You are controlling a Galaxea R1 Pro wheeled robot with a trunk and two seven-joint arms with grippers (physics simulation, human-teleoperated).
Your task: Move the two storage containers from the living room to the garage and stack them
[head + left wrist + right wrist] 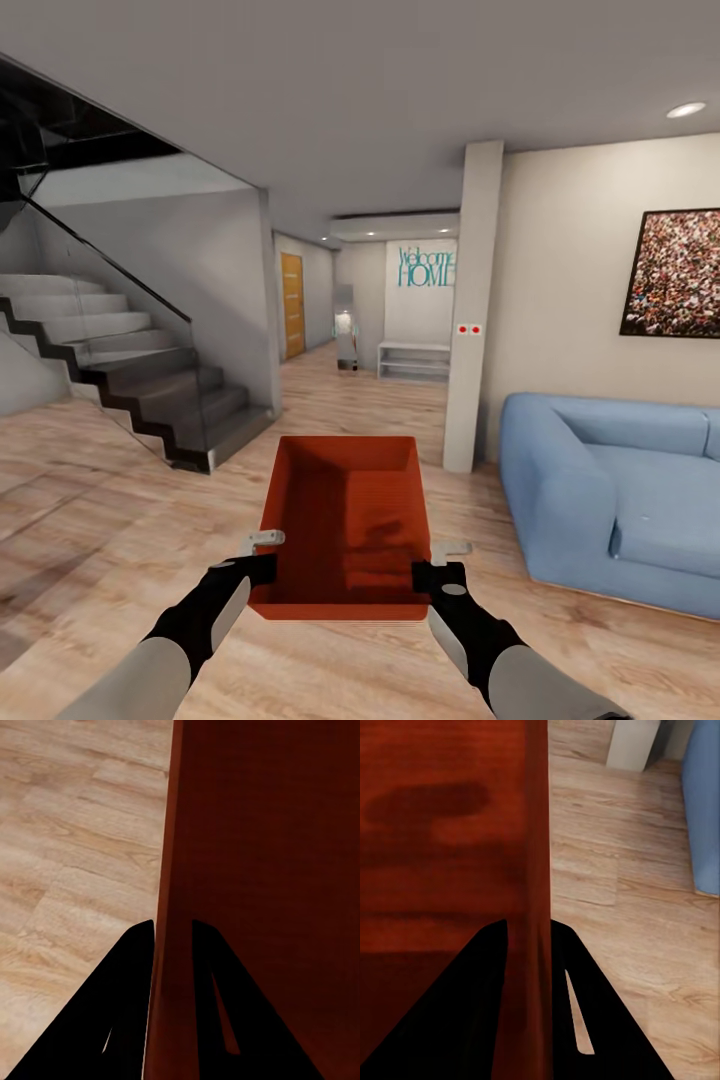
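Note:
One red-orange storage container [345, 520] hangs in front of me above the living room's light wood floor [100, 520], its open top facing up. My left gripper [262, 560] is shut on its left wall near the closest corner, and my right gripper [435, 565] is shut on its right wall. In the left wrist view the fingers straddle the container's wall [169, 832] at the left gripper [172, 926]. The right wrist view shows the right gripper [529, 926] pinching the container's wall [536, 832] the same way. The garage is out of view.
A blue sofa [610, 500] stands to the right. A white pillar [475, 300] rises just right of the path ahead. A dark staircase [150, 390] with a glass rail is on the left. Between them a hallway leads to a wooden door [291, 305] and a white shelf [413, 360].

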